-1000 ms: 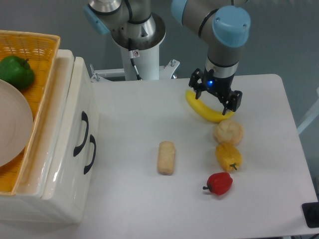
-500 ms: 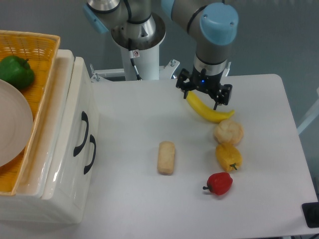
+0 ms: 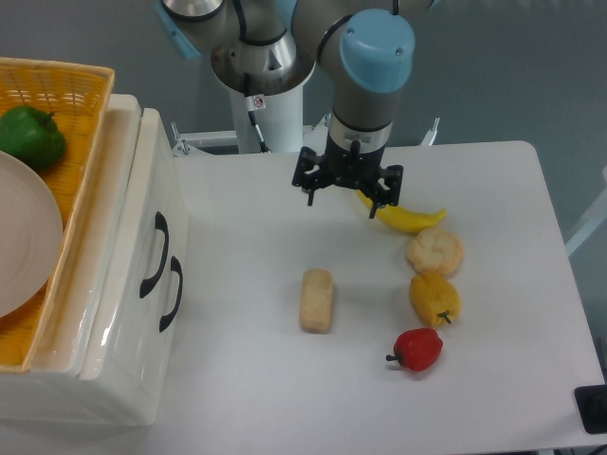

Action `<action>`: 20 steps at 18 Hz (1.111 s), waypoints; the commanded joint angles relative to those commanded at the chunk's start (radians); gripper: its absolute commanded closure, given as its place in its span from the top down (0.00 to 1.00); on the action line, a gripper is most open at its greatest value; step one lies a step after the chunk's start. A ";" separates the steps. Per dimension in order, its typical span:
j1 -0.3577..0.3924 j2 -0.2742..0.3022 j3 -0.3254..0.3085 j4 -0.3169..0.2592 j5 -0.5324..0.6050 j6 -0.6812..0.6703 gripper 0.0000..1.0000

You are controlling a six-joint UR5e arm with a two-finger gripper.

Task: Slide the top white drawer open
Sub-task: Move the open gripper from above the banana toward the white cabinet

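Your hand [image 3: 345, 192] hangs spread and empty, well apart from the top white drawer [image 3: 142, 246]. Bring it low to the upper black handle [image 3: 158, 254], hook squarely, pull straight.

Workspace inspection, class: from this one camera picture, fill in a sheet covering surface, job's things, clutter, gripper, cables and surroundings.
Surface: white table, no spills seen.
Job's things: top drawer shut, its black handle untouched.
Clutter: banana, bread roll, round bun, yellow pepper, red pepper; basket on the cabinet holds a green pepper and a plate.
Gripper: gripper open, empty, above the table, far from the handle.
Cables: one at the arm's base.
Surroundings: grey floor.
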 joint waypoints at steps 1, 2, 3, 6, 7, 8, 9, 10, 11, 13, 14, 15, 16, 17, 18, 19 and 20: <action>-0.015 -0.015 0.018 0.000 0.000 -0.035 1.00; -0.035 -0.023 0.037 0.000 0.002 -0.062 1.00; -0.051 -0.026 0.045 0.000 0.000 -0.080 1.00; -0.080 -0.040 0.049 0.002 0.000 -0.117 1.00; -0.094 -0.046 0.057 0.000 0.005 -0.126 1.00; -0.109 -0.049 0.057 -0.002 0.008 -0.131 1.00; -0.121 -0.049 0.055 -0.003 0.008 -0.137 1.00; -0.132 -0.049 0.055 -0.002 0.008 -0.149 1.00; -0.147 -0.051 0.055 -0.002 0.008 -0.160 1.00; -0.163 -0.057 0.057 0.000 0.002 -0.184 1.00; -0.164 -0.060 0.060 0.000 -0.002 -0.197 1.00; -0.169 -0.060 0.064 0.000 -0.003 -0.204 1.00; -0.181 -0.065 0.066 0.000 -0.003 -0.214 1.00; -0.184 -0.066 0.069 0.000 -0.003 -0.227 1.00; -0.184 -0.066 0.071 0.002 -0.008 -0.243 1.00; -0.184 -0.074 0.081 0.003 -0.023 -0.261 1.00; -0.184 -0.081 0.095 0.003 -0.041 -0.276 1.00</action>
